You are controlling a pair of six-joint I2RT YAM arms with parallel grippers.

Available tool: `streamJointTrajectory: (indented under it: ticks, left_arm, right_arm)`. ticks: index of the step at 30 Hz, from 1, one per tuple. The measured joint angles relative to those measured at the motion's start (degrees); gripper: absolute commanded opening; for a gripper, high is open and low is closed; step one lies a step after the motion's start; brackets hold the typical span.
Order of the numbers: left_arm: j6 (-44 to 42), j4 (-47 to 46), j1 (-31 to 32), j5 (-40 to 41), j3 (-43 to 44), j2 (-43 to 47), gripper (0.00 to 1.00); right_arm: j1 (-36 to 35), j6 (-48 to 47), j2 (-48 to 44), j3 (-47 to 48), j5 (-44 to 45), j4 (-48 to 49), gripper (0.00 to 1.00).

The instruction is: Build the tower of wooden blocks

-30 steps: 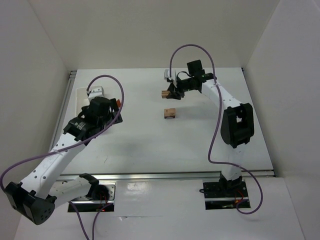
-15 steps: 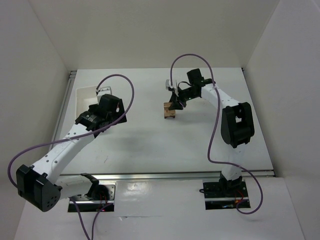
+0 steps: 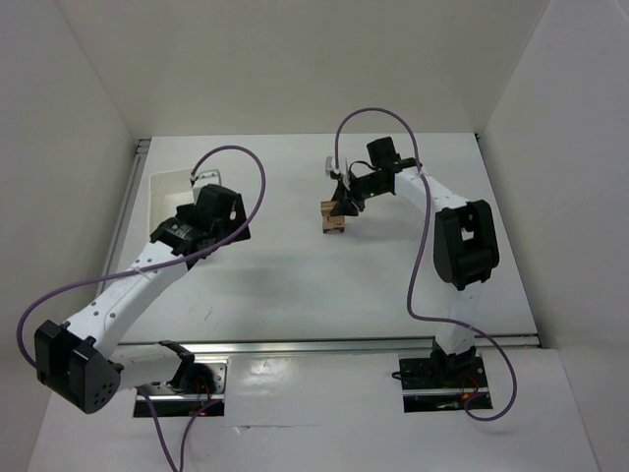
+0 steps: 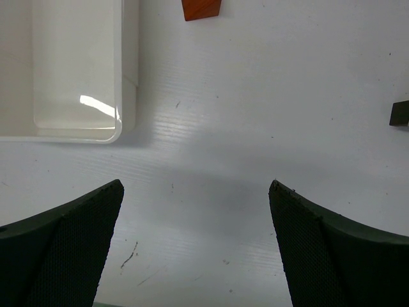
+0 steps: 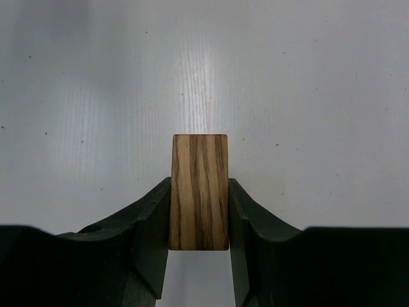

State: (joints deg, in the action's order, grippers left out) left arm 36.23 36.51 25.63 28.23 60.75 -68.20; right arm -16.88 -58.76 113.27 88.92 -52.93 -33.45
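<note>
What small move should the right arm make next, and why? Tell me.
Probably ease the right end effector straight down a little. It is shut on a striped wood block, which in the top view hangs directly over the lower block, and whether the two touch cannot be told.

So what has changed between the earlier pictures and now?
The right pincer, shut on a tan block, carried it toward the arms' bases, to just over the lower block; whether the two touch I cannot tell. The left arm shifted slightly rightward. Unchanged: the right grip, the lower block's place, the left pincer open and empty, the tray.
</note>
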Motion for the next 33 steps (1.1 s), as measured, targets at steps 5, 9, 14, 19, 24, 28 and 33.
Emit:
streamJointTrajectory:
  ticks: [5,9,14,19,24,28,33]
  left_arm:
    - [0.0,-0.2,0.0,0.0,0.0,-0.3,1.00]
    - [0.0,-0.2,0.0,0.0,0.0,-0.3,1.00]
    - [0.0,-0.2,0.0,0.0,0.0,-0.8,1.00]
    - [0.0,-0.1,0.0,0.0,0.0,-1.5,1.00]
    - [0.0,-0.1,0.0,0.0,0.0,-1.7,1.00]
    - [0.0,0.0,0.0,0.0,0.0,-1.9,1.00]
    - [0.0,0.7,0.0,0.0,0.2,-2.0,1.00]
  right_arm:
    - [0.0,0.2,1.6,0.0,0.7,0.7,0.17]
    - [0.0,0.2,2.4,-0.2,1.2,0.8,0.18]
    - [0.0,0.4,2.4,-1.6,1.3,1.8,0.18]
    - [0.0,0.5,2.4,-2.1,1.6,2.3,0.21]
    - [0.0,0.6,2.4,-2.3,1.7,3.3,0.21]
    - [0.0,0.6,2.4,-2.3,1.6,3.8,0.22]
    - [0.0,0.7,2.4,-3.1,1.6,4.5,0.23]
